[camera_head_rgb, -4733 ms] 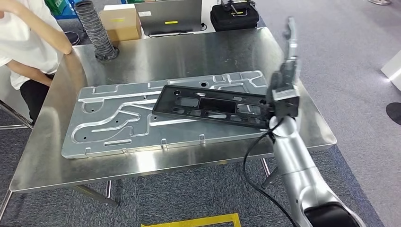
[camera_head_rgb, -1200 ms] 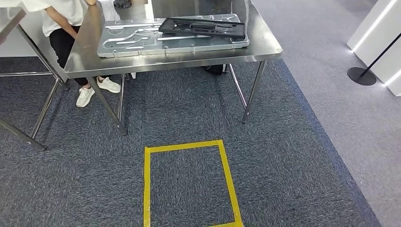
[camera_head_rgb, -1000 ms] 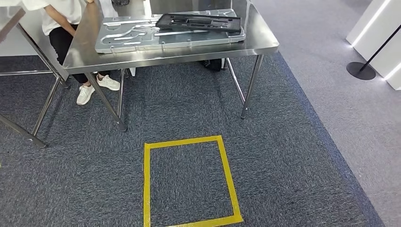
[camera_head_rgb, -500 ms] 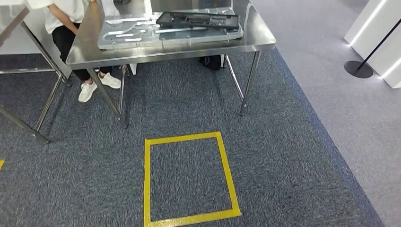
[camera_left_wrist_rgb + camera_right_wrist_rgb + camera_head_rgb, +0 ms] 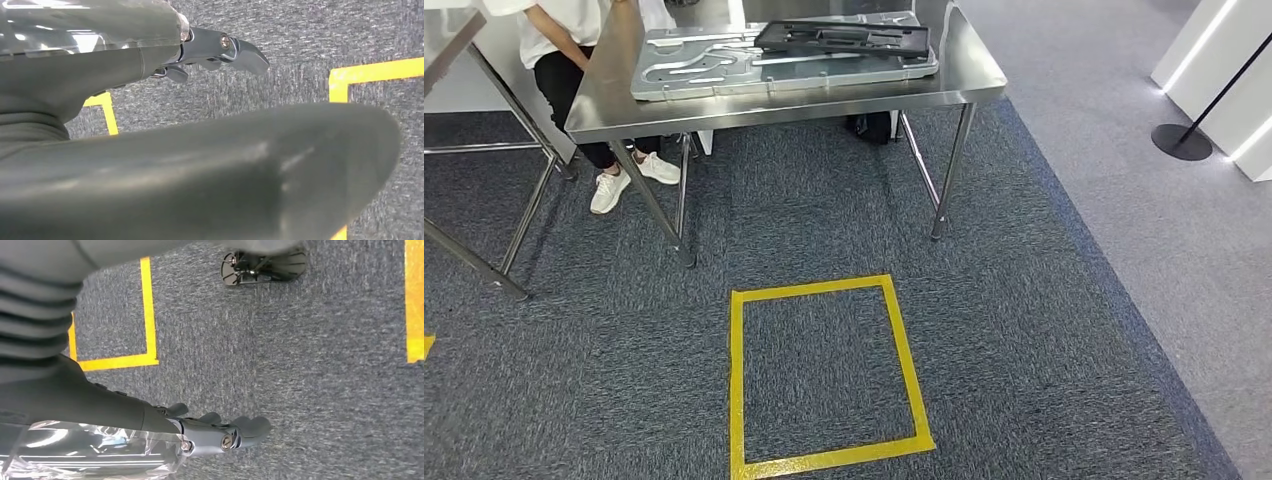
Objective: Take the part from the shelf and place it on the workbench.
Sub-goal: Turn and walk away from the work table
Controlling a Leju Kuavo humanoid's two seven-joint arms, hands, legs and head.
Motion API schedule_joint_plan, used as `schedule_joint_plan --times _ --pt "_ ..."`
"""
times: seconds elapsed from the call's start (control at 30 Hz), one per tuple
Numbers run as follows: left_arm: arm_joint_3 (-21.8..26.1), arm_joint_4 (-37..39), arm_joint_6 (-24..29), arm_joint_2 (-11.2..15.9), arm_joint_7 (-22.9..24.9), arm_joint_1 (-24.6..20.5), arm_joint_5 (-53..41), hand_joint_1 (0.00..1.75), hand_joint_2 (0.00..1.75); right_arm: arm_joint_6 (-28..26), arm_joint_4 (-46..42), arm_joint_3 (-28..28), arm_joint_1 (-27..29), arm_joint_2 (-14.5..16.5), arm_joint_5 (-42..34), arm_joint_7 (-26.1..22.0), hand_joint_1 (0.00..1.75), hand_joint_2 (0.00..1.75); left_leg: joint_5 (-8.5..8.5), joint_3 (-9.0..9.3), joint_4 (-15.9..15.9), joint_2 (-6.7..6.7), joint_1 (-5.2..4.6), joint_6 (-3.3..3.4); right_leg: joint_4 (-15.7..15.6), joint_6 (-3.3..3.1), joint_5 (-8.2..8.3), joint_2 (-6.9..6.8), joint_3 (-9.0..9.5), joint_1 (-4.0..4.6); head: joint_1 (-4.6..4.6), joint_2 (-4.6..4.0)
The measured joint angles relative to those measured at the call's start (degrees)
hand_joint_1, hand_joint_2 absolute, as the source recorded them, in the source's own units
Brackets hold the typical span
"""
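Both hands hang over the carpet holding nothing: the left hand (image 5: pixel 220 50) and the right hand (image 5: pixel 220 437) each show their fingers loosely extended in the wrist views, with yellow tape (image 5: pixel 824 375) on the floor beneath. The part (image 5: pixel 844 38), a black frame, lies flat on the grey plate (image 5: pixel 674 75) on the workbench (image 5: pixel 774 105), near the table's right end and well apart from the robot, with a person (image 5: pixel 574 60) at the far left corner. Judging by that, the placing looks done, so any stepping away should be steady, arms kept low and clear of the table legs.
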Motion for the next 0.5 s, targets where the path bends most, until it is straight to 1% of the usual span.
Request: schedule_joint_plan --times 0.03,0.07,0.1,0.13,0.17,0.2,0.23,0.27,0.3,0.33,0.37,0.4,0.43,0.47,0.5 --pt "0.0 0.0 0.0 0.0 0.0 0.0 0.0 0.00 0.00 0.0 0.0 -0.1 0.0 0.0 0.0 0.1 0.00 1.75 0.11 -0.02 -0.1 0.01 0.03 -0.29 0.0 -0.32 0.14 0.01 -0.11 -0.01 0.00 0.00" --pt "0.0 0.0 0.0 0.0 0.0 0.0 0.0 0.00 0.00 0.0 0.0 -0.1 0.1 0.0 0.0 0.1 0.00 1.75 -0.13 -0.15 0.2 -0.02 0.11 -0.58 -0.2 -0.68 0.32 0.00 -0.13 -0.08 0.00 0.00" --pt "0.0 0.0 0.0 0.0 0.0 0.0 0.0 0.00 0.00 0.0 0.0 -0.2 0.1 0.0 0.0 0.1 0.00 1.75 -1.00 -0.62 1.3 -0.07 0.18 -0.90 -0.4 -1.03 0.53 -0.04 -0.16 -0.18 0.00 0.00" --pt "0.0 0.0 0.0 0.0 0.0 0.0 0.0 0.00 0.00 0.0 0.0 -0.3 0.1 0.0 0.0 0.2 0.00 1.75 -2.53 -1.56 3.5 -0.11 0.29 -1.21 -0.6 -1.38 0.72 -0.08 -0.22 -0.28 0.00 0.00" --pt "0.0 0.1 0.0 0.1 0.0 0.0 0.0 0.00 0.00 0.0 0.0 -0.3 0.0 0.0 0.0 0.3 0.00 1.75 -4.58 -3.02 6.9 -0.15 0.46 -1.53 -0.7 -1.63 0.83 -0.11 -0.30 -0.30 0.00 0.00" --pt "0.0 0.1 0.0 0.1 0.1 0.0 0.0 0.00 0.00 -0.2 0.0 -0.3 0.0 0.0 0.0 0.5 0.00 1.31 -6.61 -4.69 10.9 -0.16 0.60 -1.86 -0.6 -1.80 0.89 -0.11 -0.42 -0.26 0.00 0.00" --pt "0.0 0.1 0.0 0.1 0.3 0.0 0.0 0.00 0.00 -0.3 0.0 -0.4 0.0 0.0 0.1 0.9 0.00 0.87 -7.99 -6.12 14.3 -0.17 0.79 -2.17 -0.6 -1.90 0.92 -0.11 -0.51 -0.22 0.00 0.00" --pt "0.1 0.1 0.0 0.1 0.5 0.1 0.0 0.00 0.44 -0.4 0.0 -0.4 0.0 0.0 0.3 1.4 0.00 0.44 -8.32 -6.82 16.1 -0.16 1.00 -2.49 -0.6 -1.94 0.93 -0.10 -0.56 -0.20 0.00 0.00" --pt "0.1 0.1 0.0 0.1 0.9 0.1 0.1 0.00 0.87 -0.5 0.0 -0.4 0.0 0.0 0.5 1.9 0.00 0.00 -7.42 -6.39 15.6 -0.16 1.24 -2.80 -0.5 -1.93 0.92 -0.07 -0.57 -0.23 0.00 0.00" --pt "0.2 0.2 0.1 0.1 1.4 0.1 0.2 0.00 1.31 -0.5 0.0 -0.5 0.0 0.0 0.7 2.3 0.00 0.00 -5.60 -4.92 12.8 -0.15 1.53 -3.10 -0.4 -1.88 0.88 -0.02 -0.55 -0.29 0.00 0.00" --pt "0.2 0.2 0.1 0.1 1.8 0.1 0.3 0.00 1.75 -0.4 0.0 -0.5 0.0 0.0 0.8 2.6 0.00 0.44 -3.50 -2.73 8.5 -0.16 1.89 -3.42 -0.2 -1.76 0.79 0.04 -0.55 -0.30 0.00 0.00" --pt "0.3 0.2 0.2 0.0 2.1 0.0 0.3 0.00 1.75 -0.3 0.0 -0.5 0.0 -0.1 0.9 2.8 0.00 0.87 -2.19 -0.68 4.3 -0.24 2.07 -3.68 0.1 -1.56 0.66 0.11 -0.62 -0.20 0.00 0.00" --pt "0.3 0.2 0.2 0.0 2.3 -0.1 0.4 0.00 1.75 -0.2 0.0 -0.6 0.0 -0.2 0.9 2.9 0.00 1.31 -1.37 0.69 1.4 -0.35 2.18 -3.44 0.3 -1.35 0.55 0.18 -0.72 -0.06 0.00 0.00" --pt "0.4 0.2 0.2 0.0 2.4 -0.1 0.4 0.00 1.75 -0.2 0.0 -0.7 0.0 -0.3 0.9 3.1 0.00 1.75 -1.19 1.34 -0.1 -0.46 2.18 -3.24 0.5 -1.13 0.49 0.24 -0.85 0.12 0.01 0.00" --pt "0.5 0.3 0.2 -0.1 2.5 -0.2 0.5 0.00 1.75 -0.2 0.0 -0.8 -0.1 -0.4 0.8 3.3 0.00 1.75 -1.39 1.37 -0.4 -0.55 2.06 -2.85 0.6 -0.95 0.49 0.28 -0.96 0.22 0.01 -0.01"
